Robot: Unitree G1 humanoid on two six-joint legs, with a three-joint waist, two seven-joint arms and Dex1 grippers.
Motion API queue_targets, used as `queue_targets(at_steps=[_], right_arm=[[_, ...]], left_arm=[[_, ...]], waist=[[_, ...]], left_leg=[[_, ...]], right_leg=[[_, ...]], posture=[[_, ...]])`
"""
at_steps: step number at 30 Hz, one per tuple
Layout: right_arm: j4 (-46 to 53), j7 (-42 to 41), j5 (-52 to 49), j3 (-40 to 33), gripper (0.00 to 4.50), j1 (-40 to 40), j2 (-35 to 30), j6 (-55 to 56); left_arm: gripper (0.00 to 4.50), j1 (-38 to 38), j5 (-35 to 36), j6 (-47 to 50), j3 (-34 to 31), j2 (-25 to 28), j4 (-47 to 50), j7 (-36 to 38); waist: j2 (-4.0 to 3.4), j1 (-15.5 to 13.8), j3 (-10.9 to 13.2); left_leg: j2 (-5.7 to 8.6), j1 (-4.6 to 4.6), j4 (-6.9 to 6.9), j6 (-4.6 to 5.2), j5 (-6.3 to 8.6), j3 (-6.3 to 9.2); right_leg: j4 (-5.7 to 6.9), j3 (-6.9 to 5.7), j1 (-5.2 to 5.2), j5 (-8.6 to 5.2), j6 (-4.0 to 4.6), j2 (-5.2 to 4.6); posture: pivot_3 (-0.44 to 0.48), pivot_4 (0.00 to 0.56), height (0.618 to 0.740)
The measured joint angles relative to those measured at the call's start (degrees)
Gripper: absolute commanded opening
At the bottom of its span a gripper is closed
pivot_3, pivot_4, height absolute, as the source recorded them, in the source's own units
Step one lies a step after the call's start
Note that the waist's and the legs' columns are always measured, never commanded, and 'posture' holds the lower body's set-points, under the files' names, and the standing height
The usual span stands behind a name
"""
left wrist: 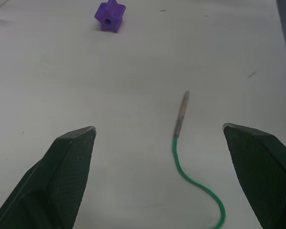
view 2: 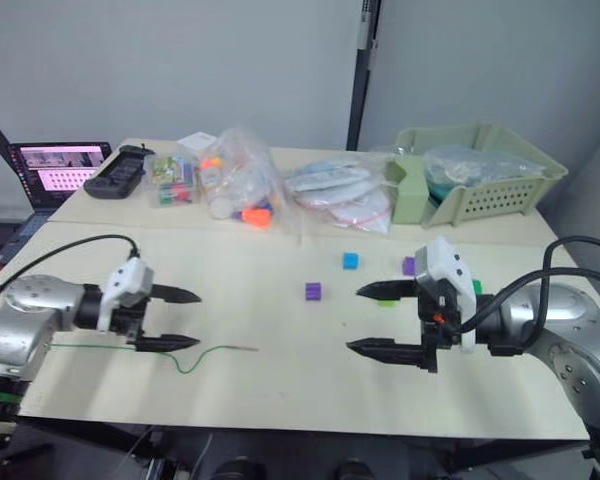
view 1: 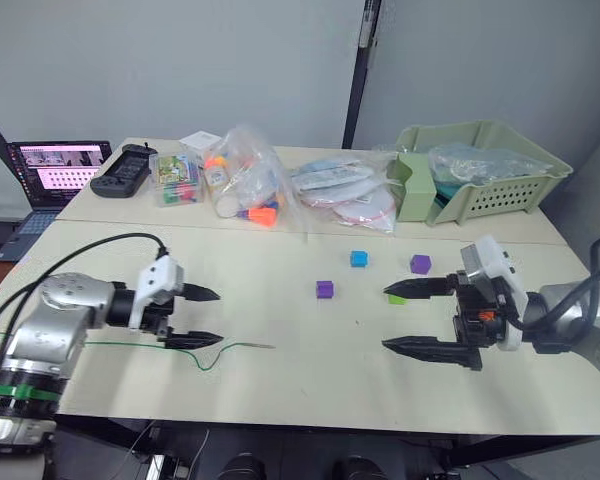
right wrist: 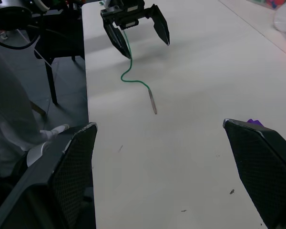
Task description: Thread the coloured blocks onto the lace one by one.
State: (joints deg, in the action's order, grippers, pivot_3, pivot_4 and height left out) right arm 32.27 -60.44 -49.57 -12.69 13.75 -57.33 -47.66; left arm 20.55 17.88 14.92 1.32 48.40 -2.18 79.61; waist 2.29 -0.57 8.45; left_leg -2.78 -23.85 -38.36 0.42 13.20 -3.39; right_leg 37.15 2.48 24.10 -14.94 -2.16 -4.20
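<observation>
Grey walls back a pale table [view 1: 310, 390] with bags of toys and a green basket [view 1: 480, 170] along its far edge. On the near left the lace [view 1: 205, 352] lies loose, its grey tip [left wrist: 181, 113] pointing toward the table's middle. The left gripper [view 1: 198, 316] hovers over the cord with fingers spread wide, empty; the right gripper [view 1: 420, 318] waits near the right edge, fingers likewise apart and holding nothing.

I count four blocks plainly: two purple [view 1: 325, 289] [view 1: 420, 264], one blue [view 1: 358, 259], one lime [view 1: 396, 298] half hidden by the right fingers; a green fleck beside that gripper may be a fifth.

One lace: the cord looks limp and light, so the stiff tip is probably the place to pinch. Blocks seem light, hard and likely to skid; grip across flat sides, leaving the hole free.
</observation>
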Motion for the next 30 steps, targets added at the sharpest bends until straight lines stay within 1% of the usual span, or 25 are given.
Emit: queue_targets(at_steps=[2,4,6,10,13,16,19,21,30], right_arm=[[0.1,0.3,0.0,-1.0,4.47,-1.3,-0.8,0.0],[0.4,0.7,-0.1,-1.7,4.47,-1.2,-1.0,0.0],[0.6,1.1,0.0,-1.7,4.47,-1.2,-1.6,0.0],[0.7,2.0,0.7,-1.8,4.47,-1.2,-2.9,0.0],[0.7,2.4,1.0,-2.5,4.47,-1.2,-3.2,0.0],[0.9,3.3,1.0,-3.2,4.47,-1.9,-3.2,0.0],[1.1,4.2,1.1,-4.7,4.5,-3.2,-3.2,0.0],[1.2,4.4,1.6,-5.1,4.5,-4.7,-3.2,0.0],[2.0,5.3,3.1,-6.1,4.5,-6.2,-3.2,1.1]], left_arm=[[4.5,-2.6,-1.6,-1.9,3.2,-1.5,1.7,-0.5],[4.5,-3.1,-3.2,-3.9,5.5,-1.8,1.3,-0.6],[4.5,-1.5,-4.6,-7.1,6.3,-2.1,-0.9,-0.6],[4.5,2.4,-6.5,-11.7,7.6,-4.5,-7.1,-0.2],[4.5,4.2,-7.2,-14.0,9.8,-7.1,-10.5,0.6],[4.5,5.0,-7.8,-14.9,10.9,-7.3,-12.1,1.7],[3.67,6.3,-8.5,-15.1,11.1,-7.2,-13.7,2.9],[3.0,7.3,-8.6,-15.4,11.1,-7.1,-15.3,4.0],[3.0,10.4,-9.3,-18.0,11.6,-8.0,-20.8,7.3]], waist=[[0.0,0.0,0.0],[0.01,0.1,0.0],[0.0,0.0,0.0],[-0.01,-0.2,0.0],[0.0,-0.1,0.0],[0.0,0.0,0.0],[0.0,-0.1,0.0],[0.0,-0.1,0.0],[0.0,0.0,0.0]], left_leg=[[-0.01,0.0,0.0,0.0,0.0,0.0],[-0.09,0.0,-0.05,0.0,-0.01,0.04],[-0.11,0.05,-0.07,0.01,-0.03,0.09],[-0.1,0.01,-0.22,0.02,-0.03,0.09],[-0.1,-0.17,-0.39,0.08,0.0,0.09],[-0.11,-0.24,-0.42,0.08,0.0,0.12],[-0.11,-0.22,-0.44,0.08,0.0,0.16],[-0.1,-0.23,-0.46,0.08,0.0,0.16],[-0.09,-0.22,-0.49,0.08,0.0,0.17]], right_leg=[[0.0,0.0,0.01,0.0,0.01,0.03],[0.02,0.0,0.03,0.05,0.08,0.15],[0.04,0.0,-0.01,0.07,0.13,0.21],[0.02,-0.01,-0.05,0.09,0.1,0.2],[-0.01,-0.01,-0.01,0.12,0.03,0.19],[0.01,-0.01,0.05,0.14,0.01,0.2],[0.02,-0.04,0.01,0.14,0.01,0.21],[0.02,-0.04,0.01,0.14,0.01,0.2],[0.02,-0.04,-0.02,0.14,0.0,0.2]], posture=[[0.0,0.15,0.732],[0.0,0.15,0.732],[0.0,0.15,0.732],[0.0,0.15,0.732],[0.0,0.15,0.732],[0.0,0.15,0.732],[0.0,0.15,0.732],[0.0,0.15,0.732],[0.0,0.15,0.732]])
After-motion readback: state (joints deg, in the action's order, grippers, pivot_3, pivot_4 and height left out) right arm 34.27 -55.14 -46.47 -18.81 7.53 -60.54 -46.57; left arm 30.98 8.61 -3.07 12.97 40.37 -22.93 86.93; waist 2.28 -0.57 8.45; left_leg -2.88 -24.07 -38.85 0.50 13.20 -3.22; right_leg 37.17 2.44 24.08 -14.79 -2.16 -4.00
